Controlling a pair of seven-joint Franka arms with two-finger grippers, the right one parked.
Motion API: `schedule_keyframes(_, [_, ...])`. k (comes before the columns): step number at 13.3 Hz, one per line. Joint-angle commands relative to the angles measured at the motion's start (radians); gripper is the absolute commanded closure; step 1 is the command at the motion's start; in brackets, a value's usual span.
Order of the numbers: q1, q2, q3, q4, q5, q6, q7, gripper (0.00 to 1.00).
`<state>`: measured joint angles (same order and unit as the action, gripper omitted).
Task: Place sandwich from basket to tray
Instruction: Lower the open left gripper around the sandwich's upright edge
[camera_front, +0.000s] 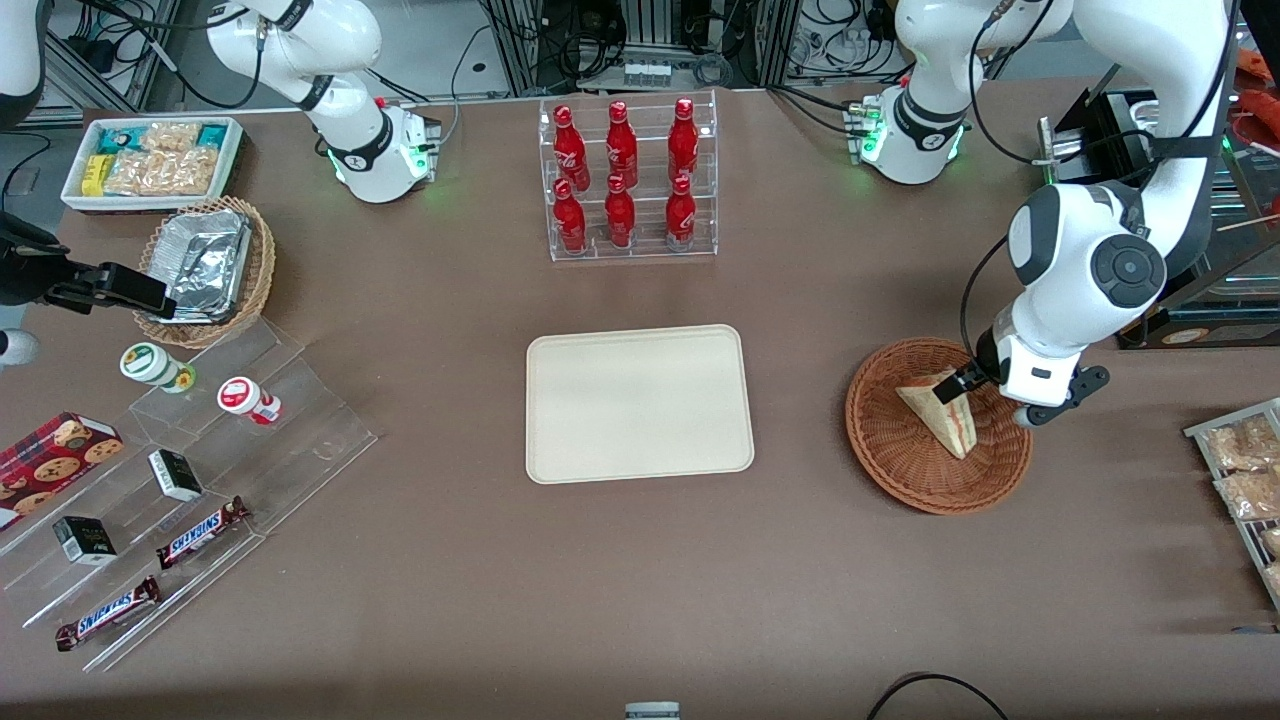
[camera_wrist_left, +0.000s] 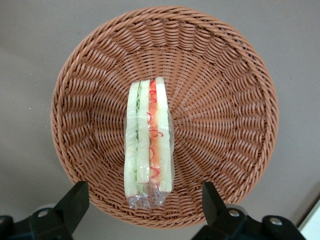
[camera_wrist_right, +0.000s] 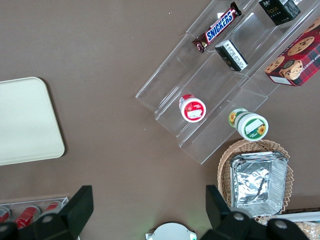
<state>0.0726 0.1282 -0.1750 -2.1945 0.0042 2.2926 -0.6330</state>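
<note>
The sandwich is a wrapped wedge lying in the round reddish-brown basket toward the working arm's end of the table. In the wrist view the sandwich shows pale bread with green and red filling, resting in the middle of the basket. My gripper hangs well above the basket, over the sandwich's wider end. The gripper is open, its two black fingers spread wide on either side of the sandwich's end, apart from it. The cream tray lies bare at the table's middle.
A clear rack of red bottles stands farther from the front camera than the tray. Clear display steps with snacks, a tan wicker basket with foil and a white bin lie toward the parked arm's end. Snack packets sit near the basket.
</note>
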Motion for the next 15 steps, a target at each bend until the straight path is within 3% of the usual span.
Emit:
schedule_keyframes(1, [0.009,0.004,-0.008,-0.043,-0.001,0.073,-0.057,0.0])
schedule_keyframes(10, [0.006,0.09,-0.008,-0.099,-0.001,0.226,-0.12,0.0])
schedule_keyframes(12, [0.006,0.093,-0.008,-0.132,-0.001,0.28,-0.122,0.04])
schedule_keyframes(15, [0.006,0.091,-0.008,-0.151,0.0,0.301,-0.122,0.84])
